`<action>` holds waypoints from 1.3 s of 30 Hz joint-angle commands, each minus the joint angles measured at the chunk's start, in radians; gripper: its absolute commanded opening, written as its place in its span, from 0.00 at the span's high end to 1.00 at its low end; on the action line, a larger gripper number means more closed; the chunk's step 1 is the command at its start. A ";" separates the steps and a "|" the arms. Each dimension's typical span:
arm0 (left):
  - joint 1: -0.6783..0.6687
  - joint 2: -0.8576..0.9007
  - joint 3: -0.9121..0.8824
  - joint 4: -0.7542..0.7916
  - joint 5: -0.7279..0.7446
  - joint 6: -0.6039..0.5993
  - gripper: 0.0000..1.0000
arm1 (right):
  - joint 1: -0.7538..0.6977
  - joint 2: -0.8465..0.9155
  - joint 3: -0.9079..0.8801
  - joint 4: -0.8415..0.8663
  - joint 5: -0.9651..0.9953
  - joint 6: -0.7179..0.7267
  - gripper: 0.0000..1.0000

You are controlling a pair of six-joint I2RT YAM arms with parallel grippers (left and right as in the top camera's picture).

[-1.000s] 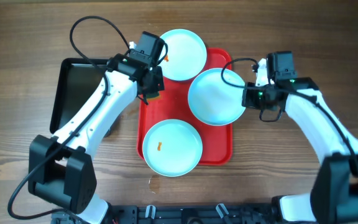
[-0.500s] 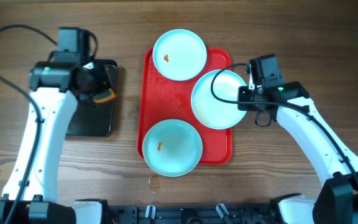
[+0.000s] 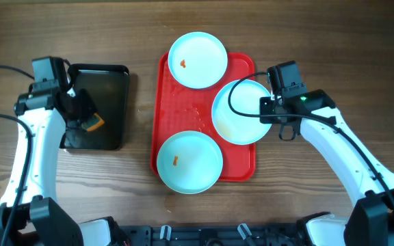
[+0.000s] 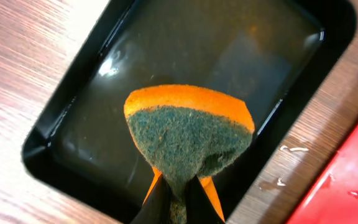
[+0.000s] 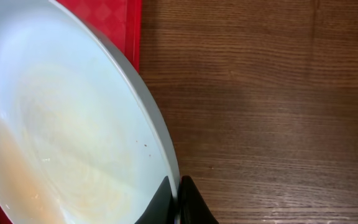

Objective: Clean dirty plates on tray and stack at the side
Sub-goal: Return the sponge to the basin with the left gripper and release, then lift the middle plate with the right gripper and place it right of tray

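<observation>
- At the left of the overhead frame, the left tool point(image 3: 87, 120) is pinching an orange sponge point(image 3: 95, 124) over the black tray point(image 3: 111, 89). I'd judge it is wetting the sponge, so it is worth letting the drips fall inside that tray before crossing the counter point(image 3: 135, 34).
- The left wrist view is showing what the overhead cannot: the sponge's green scrub face, liquid shining in the black tray, and droplets point(image 4: 291, 149) lying on the wood near the red tray's corner.
- In the centre of the overhead frame, the red tray point(image 3: 183, 109) is carrying three plates. The upper plate point(image 3: 197, 60) and the lower plate point(image 3: 189, 162) are each bearing an orange speck point(image 3: 183, 64), and nothing is touching either.
- The right-hand plate point(image 3: 241, 113) is overhanging the tray's right rim, and the right tool point(image 3: 269, 109) is pressing together on its edge. A firm hold there matters, I think, or the plate may skid once scrubbing begins.
- The right wrist view is revealing a faint yellowish smear point(image 5: 17, 162) on that plate, which is hard to make out from above. Only the overhead is giving both arms and all three plates at once.
</observation>
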 commanded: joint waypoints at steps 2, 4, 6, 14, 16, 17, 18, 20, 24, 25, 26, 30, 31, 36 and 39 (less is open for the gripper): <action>0.006 -0.002 -0.079 0.083 0.030 0.021 0.96 | 0.003 -0.021 0.032 -0.009 0.019 0.013 0.96; 0.006 -0.002 -0.081 0.095 0.030 0.021 0.96 | 0.003 -0.029 0.034 -0.018 0.019 0.013 0.96; 0.006 -0.002 -0.081 0.105 0.029 0.021 0.96 | 0.003 -0.043 0.035 -0.024 0.019 0.013 0.96; 0.006 -0.002 -0.081 0.112 0.030 0.021 0.62 | 0.003 -0.140 0.035 -0.047 0.019 0.008 0.96; 0.006 -0.002 -0.081 0.112 0.030 0.021 0.44 | 0.003 -0.146 0.035 -0.055 0.020 -0.004 0.96; 0.006 -0.002 -0.081 0.111 0.030 0.021 0.00 | 0.003 -0.145 0.035 -0.062 0.019 -0.004 0.96; 0.006 -0.002 -0.081 0.110 0.030 0.021 0.00 | 0.003 -0.145 0.035 -0.069 0.019 -0.002 0.96; 0.006 -0.002 -0.081 0.104 0.030 0.021 0.00 | 0.003 -0.145 0.035 -0.079 0.020 -0.003 0.96; 0.006 -0.002 -0.081 0.103 0.030 0.021 0.00 | 0.016 -0.146 0.035 -0.089 0.023 -0.003 0.96; 0.006 -0.002 -0.081 0.103 0.030 0.021 0.00 | 0.027 -0.146 0.035 -0.089 0.028 -0.003 0.95; 0.006 -0.002 -0.081 0.104 0.030 0.021 0.00 | 0.045 -0.146 0.035 -0.090 0.046 -0.003 0.96; 0.006 -0.002 -0.081 0.104 0.030 0.021 0.00 | 0.133 -0.145 0.035 -0.087 0.206 -0.002 0.96; 0.006 -0.002 -0.081 0.104 0.030 0.021 0.00 | 0.154 -0.145 0.035 -0.083 0.241 -0.002 0.96; 0.006 -0.002 -0.081 0.103 0.030 0.021 0.00 | 0.245 -0.145 0.035 -0.056 0.451 0.038 0.96; 0.006 -0.002 -0.081 0.104 0.030 0.021 0.00 | 0.295 -0.145 0.035 -0.026 0.606 0.043 0.96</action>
